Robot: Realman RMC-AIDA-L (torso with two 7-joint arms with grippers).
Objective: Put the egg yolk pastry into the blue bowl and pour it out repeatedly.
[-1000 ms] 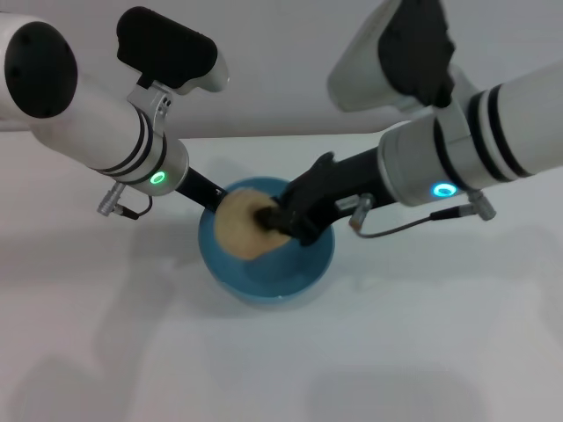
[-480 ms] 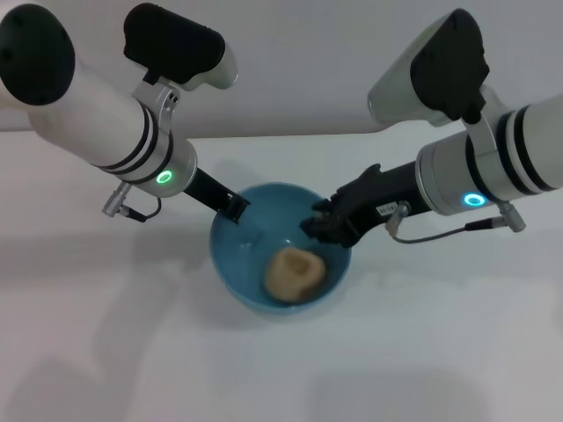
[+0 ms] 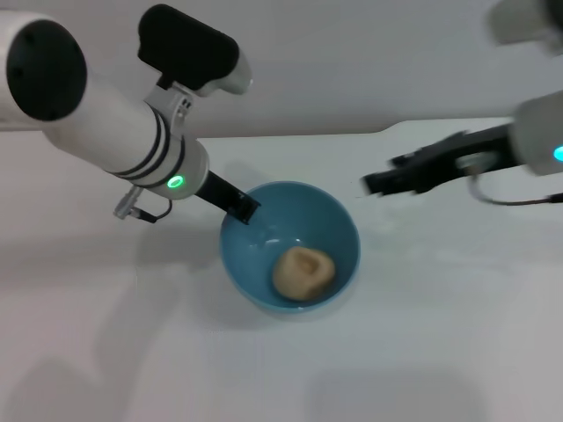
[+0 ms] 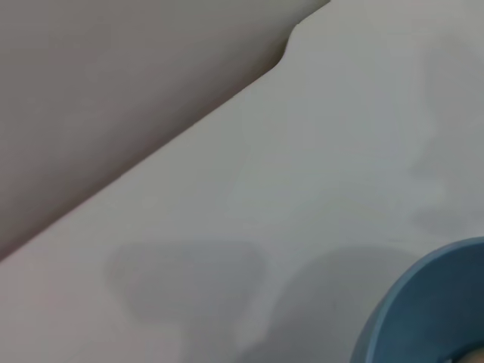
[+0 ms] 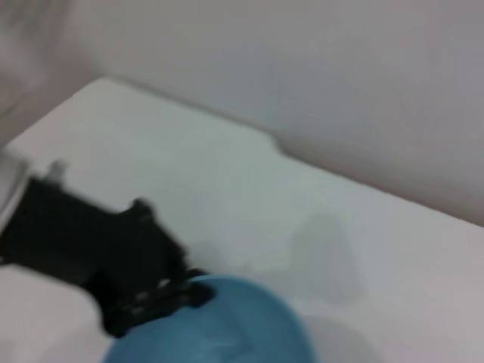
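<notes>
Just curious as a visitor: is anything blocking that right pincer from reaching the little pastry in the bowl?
Nothing visible does. The egg yolk pastry lies uncovered in the open blue bowl; the right pincer is off to the side, and the left pincer grips the far rim.

Both arms are showing white cylindrical shells with black bands, glowing status rings, thin grey cables and black hands: left hand [image 3: 239, 207], right hand [image 3: 376, 183].

A white table [image 3: 106, 352] meets a plain grey wall [image 3: 352, 61]
</notes>
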